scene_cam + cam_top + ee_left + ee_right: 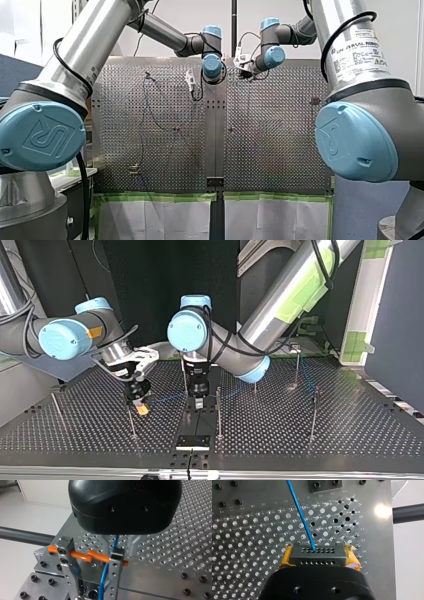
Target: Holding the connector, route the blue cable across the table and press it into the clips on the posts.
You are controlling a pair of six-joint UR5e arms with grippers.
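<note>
The connector (316, 555) sits pinched between the yellow pads (352, 561) of my right gripper (318, 551), the blue cable (300, 515) running from it over the table (249, 542). My left gripper (93, 580) stands spread, cable between its 2 fingers (113, 575); unclamped, it could slip out sideways and wander off route.

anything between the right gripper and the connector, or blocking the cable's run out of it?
Nothing visible. My right gripper already has the connector clamped between its yellow pads. The blue cable leaves the connector and runs ahead over the perforated table, with nothing lying across it in the right wrist view.
</note>
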